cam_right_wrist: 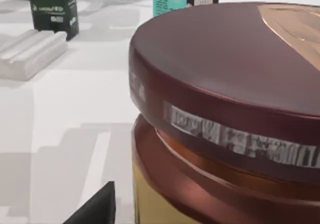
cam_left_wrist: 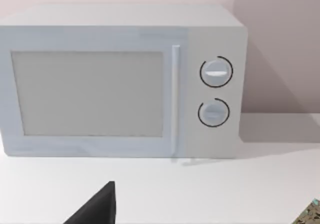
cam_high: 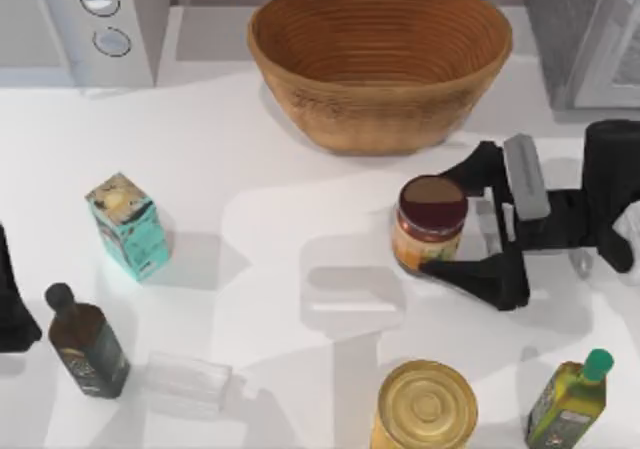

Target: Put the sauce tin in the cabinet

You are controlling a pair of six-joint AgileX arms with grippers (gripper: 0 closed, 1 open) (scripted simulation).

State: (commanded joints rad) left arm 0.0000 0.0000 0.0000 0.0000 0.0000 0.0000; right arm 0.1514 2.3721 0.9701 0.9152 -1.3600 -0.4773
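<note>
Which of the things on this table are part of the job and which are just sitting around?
Part of the job:
sauce tin, between the open fingers of the right pincer
cabinet, top view's right rear

Just sitting around:
basket
microwave
gold-topped can
teal carton
dark bottle
green-capped bottle

The cabinet (cam_high: 590, 29) is cut off by the top view's top and right edges. The microwave (cam_high: 80, 19) is cut off at the top left corner. The gold-topped can (cam_high: 427, 406) and the green-capped bottle (cam_high: 568, 401) run off the bottom edge. The sauce tin (cam_right_wrist: 225, 114) runs off the right wrist view's edges, so its label cannot be read.
</note>
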